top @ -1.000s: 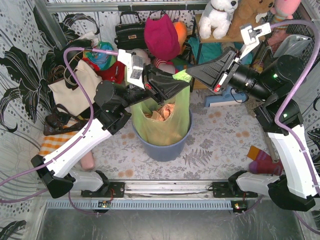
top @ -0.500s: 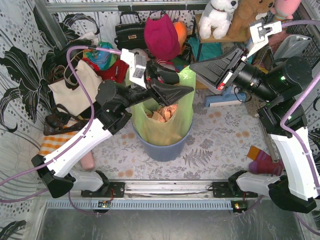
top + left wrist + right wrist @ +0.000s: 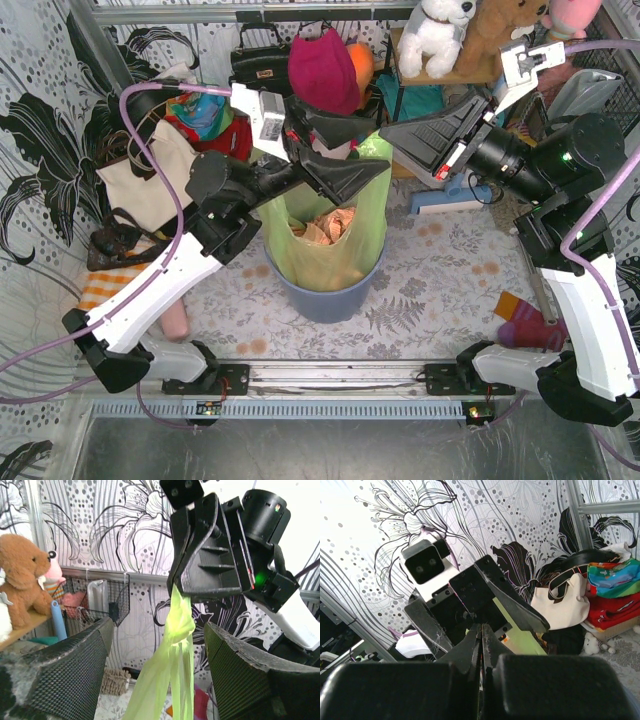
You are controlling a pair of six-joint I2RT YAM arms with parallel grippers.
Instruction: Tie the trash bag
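Lime-green trash bag [image 3: 320, 250] stands in the blue-grey bin [image 3: 330, 297] on the desk [image 3: 440, 270], seen from the top. At the left wrist, the left tool [image 3: 159, 630] is released, the bag's twisted neck hanging between its fingers, not touching them. At the right wrist, the right tool [image 3: 481, 637] is clenched on that neck.

At the middle of the surface [image 3: 440, 270]: the bin [image 3: 330, 298], with the trash bag [image 3: 325, 245] standing in it. Above the bin's far rim, the bag's drawn-up neck, pinched at the tip of the right tool [image 3: 385, 133] and hanging between the spread fingers of the left tool [image 3: 378, 150], touching neither. Left of the bin, against the wall [image 3: 40, 150], a tote bag [image 3: 150, 180]. Behind the bin, a handbag [image 3: 260, 65]. At back right, on a shelf [image 3: 470, 72], a plush dog [image 3: 437, 30]. At near right, on the surface, a sock [image 3: 525, 325].
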